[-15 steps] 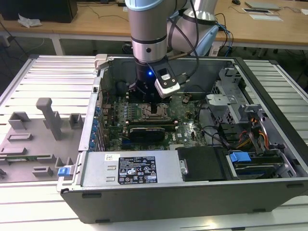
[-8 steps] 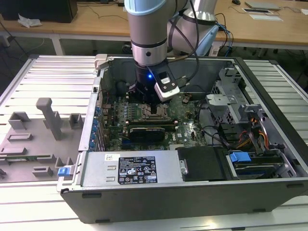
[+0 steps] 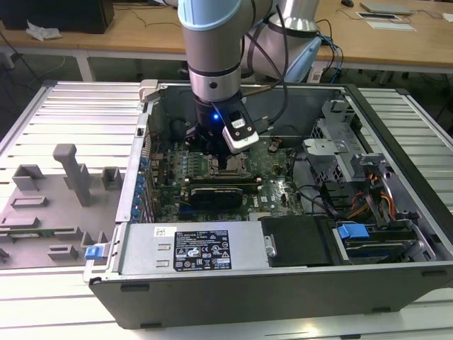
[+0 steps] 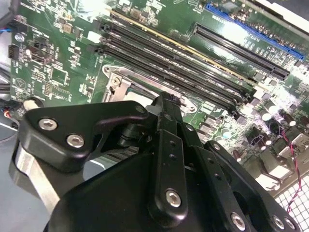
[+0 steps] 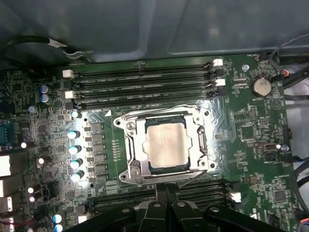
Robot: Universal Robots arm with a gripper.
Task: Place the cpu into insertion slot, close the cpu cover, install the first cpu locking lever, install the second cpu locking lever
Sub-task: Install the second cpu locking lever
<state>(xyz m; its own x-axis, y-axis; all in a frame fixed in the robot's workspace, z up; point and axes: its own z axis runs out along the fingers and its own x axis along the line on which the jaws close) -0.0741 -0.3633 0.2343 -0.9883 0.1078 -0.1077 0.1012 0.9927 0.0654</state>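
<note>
The gripper [image 4: 166, 104] hangs low over the green motherboard [image 3: 279, 188] inside the open computer case [image 3: 283, 283], its black fingers [image 4: 166, 145] pressed together with nothing held between them. In the second wrist view the fingertips stand just over the far rim of the insertion slot [image 4: 126, 87], at the edge of its metal frame; whether they touch it I cannot tell.

In the first wrist view the cpu [image 5: 166, 144] lies flat in the insertion slot [image 5: 129, 126], its pale metal top showing through the square window of the cpu cover [image 5: 140, 147], which lies down around it. The gripper [image 5: 166, 205] sits just beyond one side of the socket, over a bank of long black memory slots [image 5: 203, 189]; a second bank of memory slots [image 5: 145, 87] runs along the opposite side. A row of small silver capacitors [image 5: 73, 150] stands close along a third side, and a coin battery [image 5: 262, 87] lies well apart past a corner.

In the exterior view the arm [image 3: 216, 64] comes straight down into the case, with the case's walls on all sides, a black heatsink bar [image 3: 216, 193] just beside the socket, the power supply [image 3: 202, 248] along the near wall, and drive cages [image 3: 340, 149] on the exterior view's right.
</note>
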